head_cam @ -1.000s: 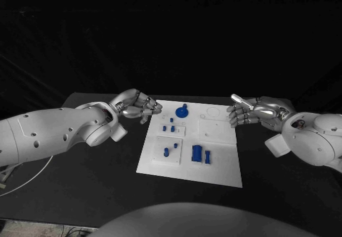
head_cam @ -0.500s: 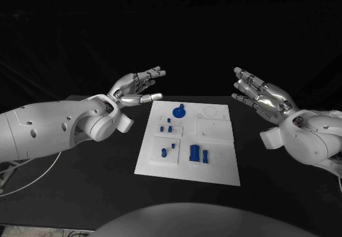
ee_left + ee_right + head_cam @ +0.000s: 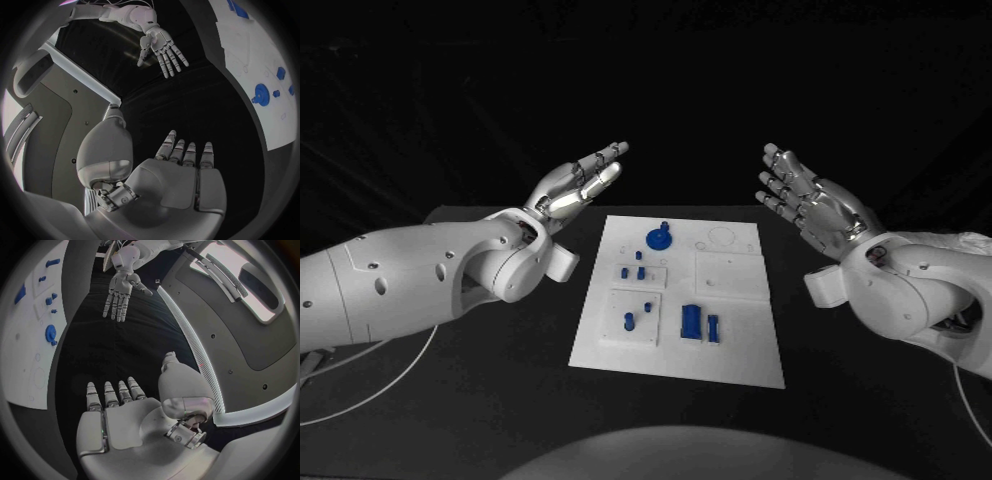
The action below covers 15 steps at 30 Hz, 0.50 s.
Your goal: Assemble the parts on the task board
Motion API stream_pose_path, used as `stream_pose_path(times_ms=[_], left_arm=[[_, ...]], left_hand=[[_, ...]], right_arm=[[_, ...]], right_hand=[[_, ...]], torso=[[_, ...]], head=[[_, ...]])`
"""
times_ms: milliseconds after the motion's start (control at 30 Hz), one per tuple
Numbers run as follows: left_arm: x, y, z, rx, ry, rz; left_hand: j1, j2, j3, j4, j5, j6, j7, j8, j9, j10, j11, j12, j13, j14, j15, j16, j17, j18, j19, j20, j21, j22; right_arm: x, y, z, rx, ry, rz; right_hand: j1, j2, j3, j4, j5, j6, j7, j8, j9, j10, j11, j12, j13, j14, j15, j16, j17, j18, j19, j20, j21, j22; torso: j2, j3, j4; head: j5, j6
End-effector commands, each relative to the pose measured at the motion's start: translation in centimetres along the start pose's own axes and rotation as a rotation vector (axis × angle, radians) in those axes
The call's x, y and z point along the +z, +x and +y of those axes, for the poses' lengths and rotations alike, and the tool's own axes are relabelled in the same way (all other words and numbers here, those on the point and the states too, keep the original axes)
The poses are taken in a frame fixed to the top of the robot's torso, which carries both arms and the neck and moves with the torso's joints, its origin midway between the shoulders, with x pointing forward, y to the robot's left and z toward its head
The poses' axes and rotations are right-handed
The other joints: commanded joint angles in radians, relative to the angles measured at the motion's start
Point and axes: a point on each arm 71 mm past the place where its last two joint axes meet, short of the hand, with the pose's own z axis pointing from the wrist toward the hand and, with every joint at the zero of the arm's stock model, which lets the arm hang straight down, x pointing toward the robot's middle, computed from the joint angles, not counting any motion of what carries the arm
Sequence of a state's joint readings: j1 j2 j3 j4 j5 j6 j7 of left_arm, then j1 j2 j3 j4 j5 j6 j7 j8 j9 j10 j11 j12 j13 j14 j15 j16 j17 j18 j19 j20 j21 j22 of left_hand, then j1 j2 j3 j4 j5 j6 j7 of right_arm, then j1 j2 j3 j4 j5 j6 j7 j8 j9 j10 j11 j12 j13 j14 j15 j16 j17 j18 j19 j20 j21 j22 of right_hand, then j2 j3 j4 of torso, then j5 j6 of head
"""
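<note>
Head view: the black surface (image 3: 473, 390) carries the white task board (image 3: 733, 330) at its middle, lying flat between the two arms. Left hand (image 3: 578, 180) is raised above the surface off the board's far left corner, fingers (image 3: 606, 158) straight and spread, holding nothing. Right hand (image 3: 808, 200) is raised off the board's far right corner, fingers (image 3: 776, 165) likewise extended and apart, holding nothing. Both hands are well clear of the board and touch no part.

On the board, the blue parts sit between and nearer than the fingers of either hand. A round blue disc (image 3: 659, 238) stands near the far edge. Two upright blue blocks (image 3: 691, 321) stand side by side near the board's near half. Small blue pegs (image 3: 635, 271) stand in a raised white plate left of centre, and two more small pegs (image 3: 639, 314) in a second plate nearer the robot.
</note>
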<state>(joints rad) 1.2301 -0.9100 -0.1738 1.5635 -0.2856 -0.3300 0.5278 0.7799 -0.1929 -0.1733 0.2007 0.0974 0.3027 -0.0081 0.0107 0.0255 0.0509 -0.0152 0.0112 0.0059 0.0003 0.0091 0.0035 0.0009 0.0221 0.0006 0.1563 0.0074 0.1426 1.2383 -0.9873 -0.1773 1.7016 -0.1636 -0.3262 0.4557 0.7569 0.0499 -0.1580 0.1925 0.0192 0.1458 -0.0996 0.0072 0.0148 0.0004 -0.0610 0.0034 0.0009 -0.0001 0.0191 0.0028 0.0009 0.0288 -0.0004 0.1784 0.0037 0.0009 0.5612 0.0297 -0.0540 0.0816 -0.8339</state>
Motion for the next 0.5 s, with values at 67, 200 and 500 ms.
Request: stream_pose_path(times_ms=[67, 200, 500], left_arm=[[0.4, 0.6, 0.7, -0.047, -0.039, -0.169], [0.7, 1.8, 1.4, -0.099, -0.080, -0.282], [0.8, 3.5, 2.4, -0.167, -0.159, -0.431]], left_hand=[[-0.277, 0.069, 0.062, -0.070, -0.097, -0.108, 0.008, -0.011, -0.026, -0.051, 0.015, -0.011, -0.006, 0.000, -0.009, -0.003, -0.001, -0.022, -0.001, -0.055, -0.007, -0.050], [-0.348, 0.086, 0.079, -0.088, -0.097, -0.135, 0.008, -0.011, -0.026, -0.051, 0.015, -0.011, -0.006, 0.000, -0.009, -0.003, -0.001, -0.022, -0.001, -0.067, -0.007, -0.064], [-0.489, 0.122, 0.173, -0.125, -0.097, -0.190, 0.008, -0.011, -0.026, -0.051, 0.015, -0.011, -0.006, 0.000, -0.009, -0.003, -0.001, -0.022, -0.001, -0.156, -0.007, -0.143]], right_arm=[[1.0, 0.1, -0.9, 0.004, -0.003, -0.155], [2.1, 0.8, -1.8, 0.022, 0.004, -0.267], [3.2, 2.0, -3.3, 0.049, 0.034, -0.424]], right_hand=[[-0.269, -0.050, 0.056, -0.068, -0.019, -0.053, 0.100, -0.007, -0.015, 0.000, 0.061, -0.003, -0.001, 0.000, -0.019, -0.003, -0.001, -0.029, 0.000, -0.064, -0.004, -0.001], [-0.338, -0.050, 0.072, -0.084, -0.019, -0.067, 0.100, -0.007, -0.015, 0.000, 0.061, -0.003, -0.001, 0.000, -0.019, -0.003, -0.001, -0.029, 0.000, -0.080, -0.004, -0.001], [-0.475, -0.050, 0.158, -0.120, -0.019, -0.146, 0.100, -0.007, -0.015, 0.000, 0.061, -0.003, -0.001, 0.000, -0.019, -0.003, -0.001, -0.029, 0.000, -0.108, -0.004, -0.001]], torso=[[-0.005, -0.0091, 0.0165], [-0.010, -0.0166, 0.0302], [-0.016, -0.0283, 0.0515]], head=[[-0.022, 0.065], [-0.044, 0.127], [-0.078, 0.223]])
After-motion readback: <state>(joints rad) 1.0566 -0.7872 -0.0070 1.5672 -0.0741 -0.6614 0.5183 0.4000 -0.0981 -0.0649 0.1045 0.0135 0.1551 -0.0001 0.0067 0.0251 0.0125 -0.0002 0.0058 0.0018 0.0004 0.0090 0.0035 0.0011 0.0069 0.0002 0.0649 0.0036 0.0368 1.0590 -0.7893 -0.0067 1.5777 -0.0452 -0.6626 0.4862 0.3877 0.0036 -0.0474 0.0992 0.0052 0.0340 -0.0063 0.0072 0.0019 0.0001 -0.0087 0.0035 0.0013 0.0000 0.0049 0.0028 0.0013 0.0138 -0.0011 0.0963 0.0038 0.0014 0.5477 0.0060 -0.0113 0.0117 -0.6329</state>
